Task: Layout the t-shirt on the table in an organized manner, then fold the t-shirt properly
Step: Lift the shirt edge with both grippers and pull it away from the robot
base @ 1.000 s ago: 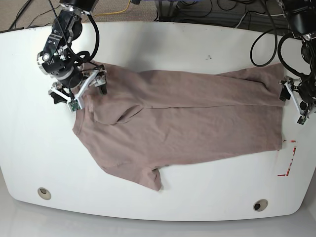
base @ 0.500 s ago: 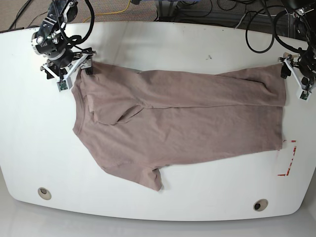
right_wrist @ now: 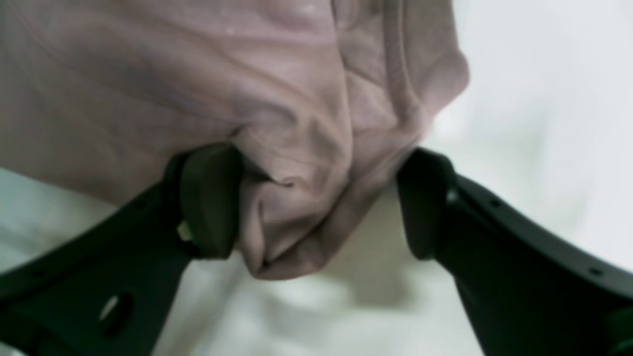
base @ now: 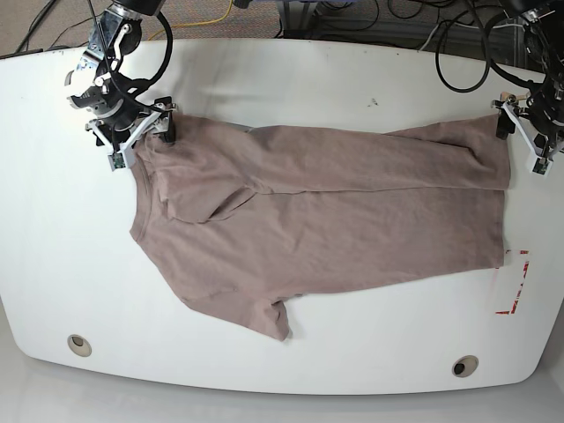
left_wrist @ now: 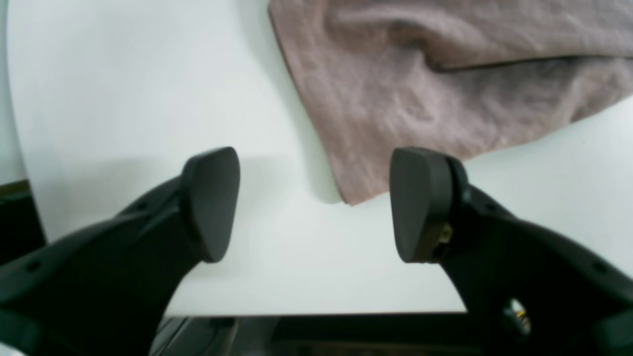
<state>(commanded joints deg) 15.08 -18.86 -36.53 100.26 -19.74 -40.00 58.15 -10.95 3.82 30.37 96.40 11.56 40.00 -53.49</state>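
1. Right gripper (base: 141, 132) sat at the table's (base: 291, 70) far-left area in the base view. Its jaws were spread wide with a bunched shoulder fold of the t-shirt (base: 335, 211) between them; one pad (right_wrist: 210, 198) touched the cloth, the other stood clear. Not clamped.
2. T-shirt lay spread lengthwise across the middle of the table, collar end left, hem end right, one sleeve pointing to the near edge. A long fold ran along its far side, so it was not yet flat.
3. Left gripper (left_wrist: 316, 205) was wide and empty at the far-right edge, with the hem corner (left_wrist: 351, 195) just ahead of the pads, untouched.
4. Handling, my read: light, limp, wrinkly cotton, likely to drape and drag rather than slide stiffly. Best pinched at shoulder seam and hem corner, single layer, and pulled taut evenly.
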